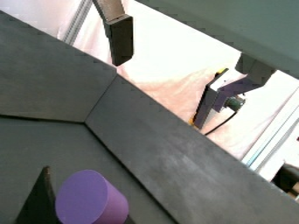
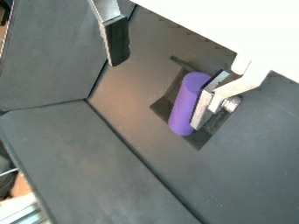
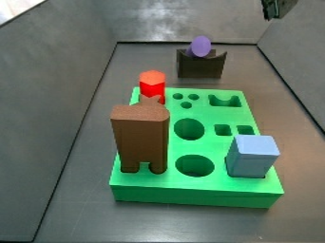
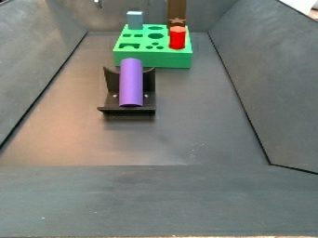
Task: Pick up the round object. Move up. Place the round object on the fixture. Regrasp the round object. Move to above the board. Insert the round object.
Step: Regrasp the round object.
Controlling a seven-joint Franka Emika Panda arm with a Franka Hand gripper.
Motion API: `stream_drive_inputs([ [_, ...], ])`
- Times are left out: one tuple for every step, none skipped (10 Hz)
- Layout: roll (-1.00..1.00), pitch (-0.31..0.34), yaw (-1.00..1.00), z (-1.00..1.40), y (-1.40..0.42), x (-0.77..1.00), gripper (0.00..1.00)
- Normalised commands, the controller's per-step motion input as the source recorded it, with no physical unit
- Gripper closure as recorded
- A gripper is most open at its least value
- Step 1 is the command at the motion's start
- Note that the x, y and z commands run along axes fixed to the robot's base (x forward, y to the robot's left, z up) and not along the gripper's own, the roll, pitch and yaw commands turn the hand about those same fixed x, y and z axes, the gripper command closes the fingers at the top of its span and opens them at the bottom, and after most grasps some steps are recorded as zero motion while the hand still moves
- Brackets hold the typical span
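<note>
The round object is a purple cylinder [image 2: 187, 103]. It lies in the notch of the dark fixture [image 4: 125, 108], as both side views show [image 3: 200, 46] [image 4: 132, 82]. My gripper [image 2: 170, 66] is open and empty and hangs above the fixture, with both fingers well above the cylinder. In a wrist view the cylinder's end [image 1: 91, 199] shows low under the gripper [image 1: 176, 66]. The green board [image 3: 191, 196] lies apart from the fixture [image 3: 200, 65]. Only a corner of the gripper [image 3: 273, 8] shows in a side view.
On the board [image 4: 155, 59] stand a red hexagonal peg [image 3: 151, 84], a tall brown arch block [image 3: 139, 138] and a blue cube [image 3: 253, 155]. Several holes in the board are open. Dark sloping walls [image 4: 37, 84] enclose the floor on all sides.
</note>
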Motion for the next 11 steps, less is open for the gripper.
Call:
stream_drive_inputs([
  [0.23, 0.097, 0.15, 0.0, -0.02, 0.08, 0.0],
  [0.17, 0.143, 0.19, -1.0, 0.08, 0.03, 0.0],
  [0.15, 0.112, 0.2, -1.0, 0.08, 0.03, 0.0],
  [0.14, 0.07, 0.2, -1.0, 0.07, 0.05, 0.0],
  [0.12, 0.027, 0.2, -1.0, 0.06, 0.06, 0.0],
  [0.1, -0.022, 0.18, -1.0, 0.06, 0.07, 0.0],
  [0.09, -0.059, 0.16, -1.0, 0.06, 0.08, 0.0],
  [0.08, -0.09, 0.13, -1.0, 0.05, 0.08, 0.0],
  [0.08, -0.115, 0.1, -1.0, 0.05, 0.09, 0.0],
  [0.07, -0.123, 0.05, -1.0, 0.04, 0.1, 0.0],
  [0.07, -0.118, 0.02, -1.0, 0.04, 0.11, 0.0],
])
